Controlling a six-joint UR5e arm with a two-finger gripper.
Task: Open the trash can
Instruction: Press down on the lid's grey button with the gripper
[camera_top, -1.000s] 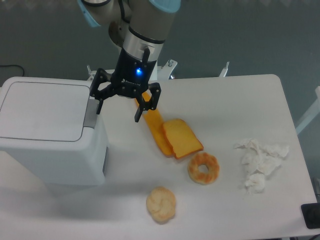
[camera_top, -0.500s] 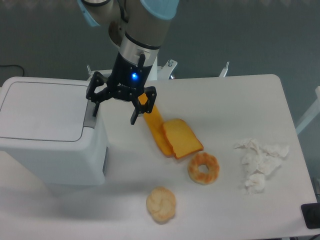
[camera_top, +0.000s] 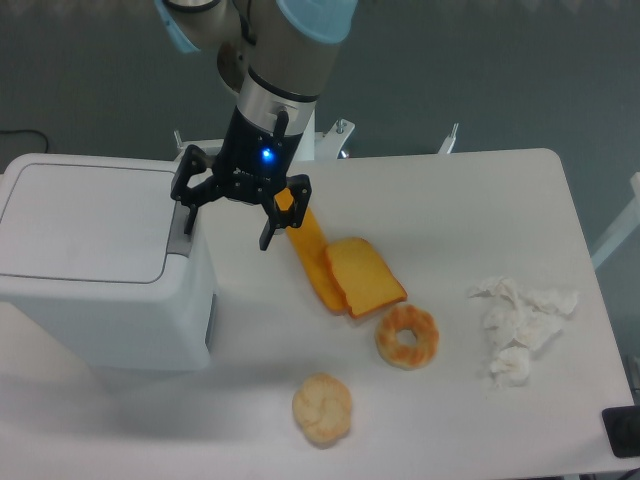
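Barely shifted left since half a second ago, the black two-finger gripper (camera_top: 228, 222) hangs wide apart, its left finger (camera_top: 191, 215) over the grey push tab (camera_top: 179, 229) of the large boxy white plastic trash can (camera_top: 95, 260) at centre left, lid flat and closed.

A white table (camera_top: 480, 200) with rounded corners stands on a dark grey-green floor (camera_top: 500, 70). Metal brackets (camera_top: 340, 128) show at its far edge. Light is even and soft, with faint shadows
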